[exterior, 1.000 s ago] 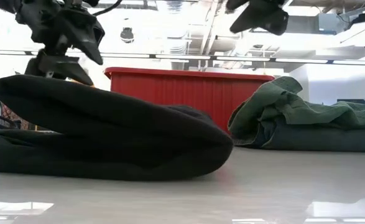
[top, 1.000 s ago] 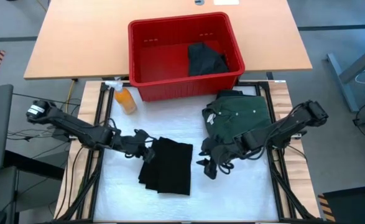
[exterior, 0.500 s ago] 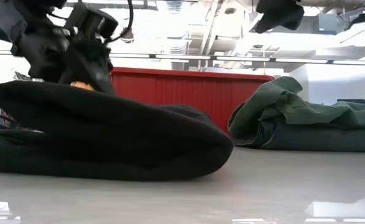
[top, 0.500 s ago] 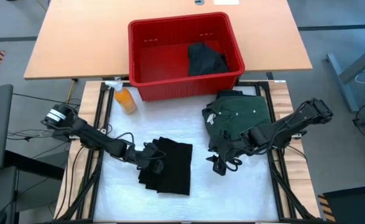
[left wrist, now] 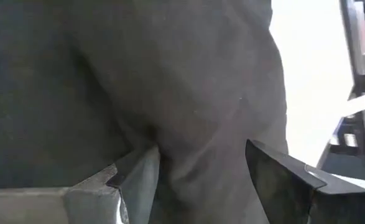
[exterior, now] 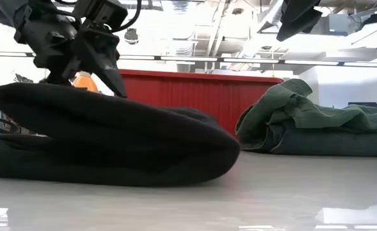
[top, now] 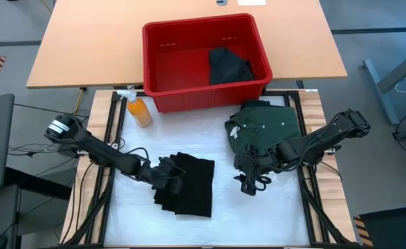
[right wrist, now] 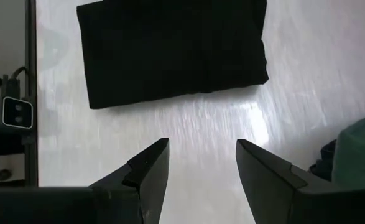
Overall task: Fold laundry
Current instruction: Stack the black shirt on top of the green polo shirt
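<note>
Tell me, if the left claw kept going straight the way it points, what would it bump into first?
Most likely the folded black garment. The left gripper is open and already right at that cloth, which fills its wrist view between the fingers. Whether it already touches is hard to tell.

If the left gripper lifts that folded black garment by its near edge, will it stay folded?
Probably not. The black garment is soft cloth: in the low view its fold bulges round rather than creasing flat, so a lifted layer would likely sag. The open left gripper sits at one edge, so the stack may unfold.
</note>
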`<action>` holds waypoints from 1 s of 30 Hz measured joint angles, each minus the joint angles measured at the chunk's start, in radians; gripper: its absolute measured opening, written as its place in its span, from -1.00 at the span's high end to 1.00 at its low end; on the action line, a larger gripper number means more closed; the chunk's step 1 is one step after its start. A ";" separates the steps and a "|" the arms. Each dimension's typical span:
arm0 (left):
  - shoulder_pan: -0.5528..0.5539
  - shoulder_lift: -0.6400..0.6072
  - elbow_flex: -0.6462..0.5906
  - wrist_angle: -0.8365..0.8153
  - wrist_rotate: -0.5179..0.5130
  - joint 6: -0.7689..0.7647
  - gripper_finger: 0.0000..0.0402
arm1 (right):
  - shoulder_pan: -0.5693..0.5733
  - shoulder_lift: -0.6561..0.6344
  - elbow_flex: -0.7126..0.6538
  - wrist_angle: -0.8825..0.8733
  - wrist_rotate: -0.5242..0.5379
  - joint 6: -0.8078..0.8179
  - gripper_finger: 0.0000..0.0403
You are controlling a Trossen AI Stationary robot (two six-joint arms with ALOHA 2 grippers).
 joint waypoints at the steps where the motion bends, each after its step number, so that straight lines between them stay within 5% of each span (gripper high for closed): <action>1: 0.000 -0.009 0.012 -0.046 -0.005 0.001 -0.14 | -0.001 0.000 0.000 0.000 0.000 -0.003 -0.06; 7: -0.035 -0.017 0.067 -0.231 -0.044 -0.037 -0.13 | -0.005 0.000 0.000 0.000 0.000 -0.007 -0.06; 23: -0.047 0.137 0.067 -0.011 -0.031 -0.041 -0.09 | -0.006 0.000 0.000 0.000 0.001 -0.011 -0.06; 26: -0.046 0.137 0.067 0.007 -0.053 -0.016 0.14 | -0.006 0.000 0.000 -0.004 0.002 -0.012 -0.06; 30: -0.040 0.127 0.067 0.054 -0.056 0.056 0.79 | -0.006 0.001 0.000 -0.011 0.002 -0.014 -0.06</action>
